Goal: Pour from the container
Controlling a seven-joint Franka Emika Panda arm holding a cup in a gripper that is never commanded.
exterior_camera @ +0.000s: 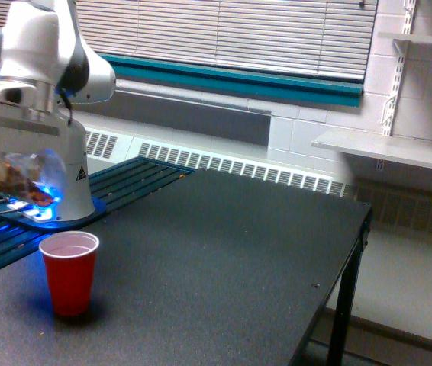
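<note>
Over the desk's (224,252) near corner on the exterior view's left, the hand (14,126) hangs gripping the container (17,177) — a clear jar tipped well onto its side, brown nuts (10,179) banked inside. The red cup (69,272) stands below, slightly toward the exterior view's right. The main risk, as I judge it, is a miss: the jar's mouth does not appear to sit squarely over the cup, so nuts could scatter onto the desk or bounce off the rim. The white robot base (71,183) stands just behind, leaving little room that way — the rest of the dark top runs bare toward the far edge.
</note>
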